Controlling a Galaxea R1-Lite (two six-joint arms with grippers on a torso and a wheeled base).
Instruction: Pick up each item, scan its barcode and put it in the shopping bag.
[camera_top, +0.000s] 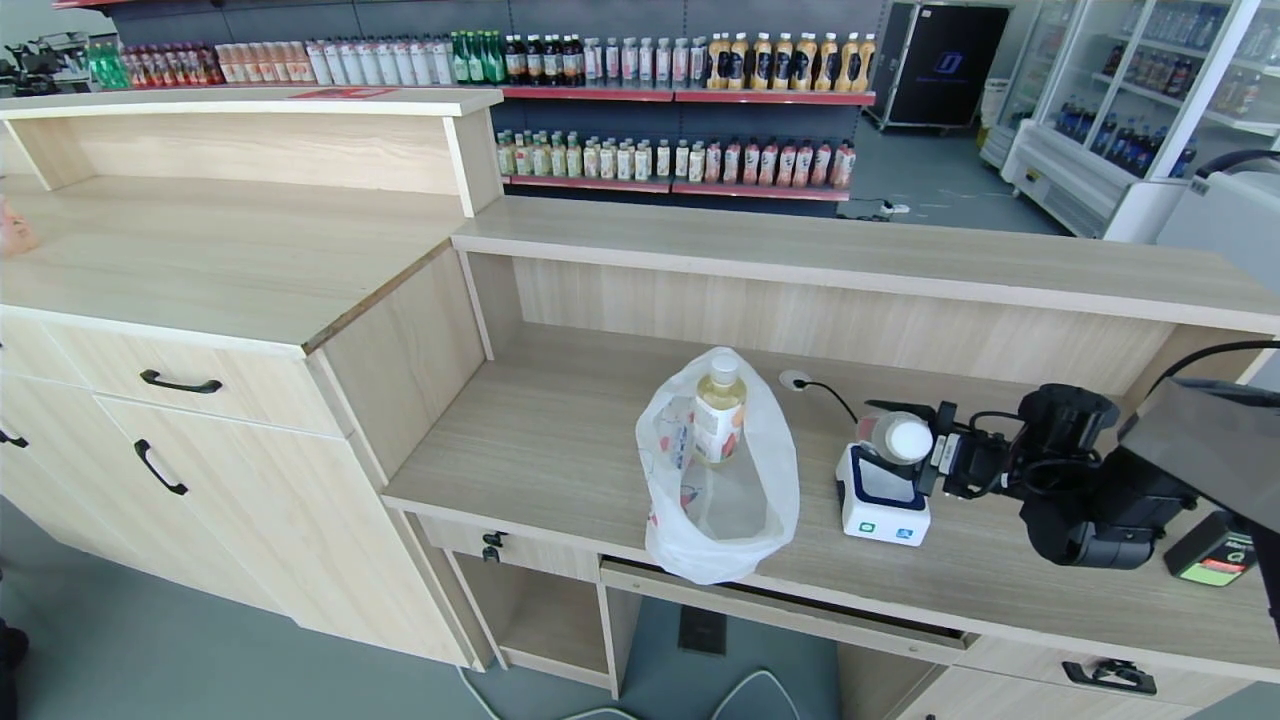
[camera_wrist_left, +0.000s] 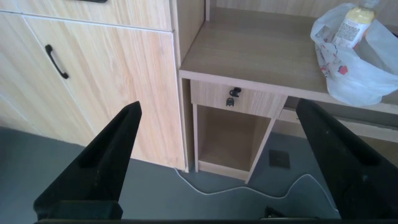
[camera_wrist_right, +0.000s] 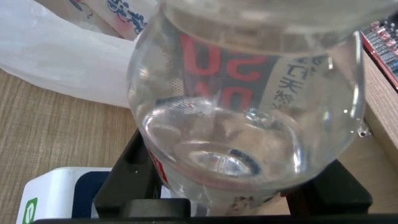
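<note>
A white plastic shopping bag (camera_top: 745, 510) stands open on the lower desk, with a yellow juice bottle (camera_top: 719, 410) upright inside it. To its right sits a white barcode scanner (camera_top: 882, 497). My right gripper (camera_top: 928, 452) is shut on a clear water bottle (camera_top: 893, 437) with a white cap, held on its side just above the scanner. In the right wrist view the clear water bottle (camera_wrist_right: 249, 118) with its red label sits close above the scanner (camera_wrist_right: 53, 196), the bag (camera_wrist_right: 56, 53) behind it. My left gripper (camera_wrist_left: 217, 168) hangs open above desk height, well left of the bag (camera_wrist_left: 357, 68).
A raised counter ledge (camera_top: 860, 255) runs behind the desk, and a taller cabinet (camera_top: 200, 300) with drawers stands to the left. A black cable (camera_top: 825, 392) runs from a grommet behind the scanner. A dark device with a green label (camera_top: 1212, 552) lies at the right.
</note>
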